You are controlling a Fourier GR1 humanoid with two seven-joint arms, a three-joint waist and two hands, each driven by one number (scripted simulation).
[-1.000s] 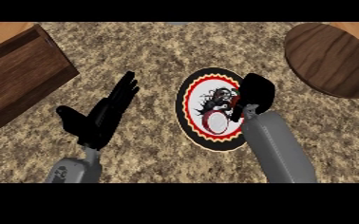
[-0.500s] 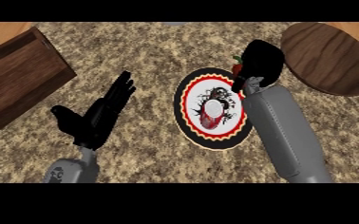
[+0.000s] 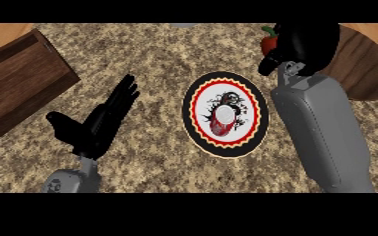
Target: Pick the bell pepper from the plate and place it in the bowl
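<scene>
The red bell pepper [image 3: 269, 43] is gripped in the curled right hand [image 3: 304, 44], beyond the plate [image 3: 203, 130] and beside the wooden bowl [image 3: 360, 65]; the left hand [image 3: 96, 125] is seen open, fingers straight, above the counter [image 3: 148, 55].

On the speckled stone counter [image 3: 148, 55], a round black-rimmed plate [image 3: 187, 112] is lying between a brown wooden box [image 3: 29, 85], left, and a brown wooden bowl [image 3: 360, 60], right.

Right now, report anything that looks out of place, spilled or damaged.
Nothing stands out. The plate lies flat, the right hand holds the bell pepper beside the bowl, and the left hand rests open.
</scene>
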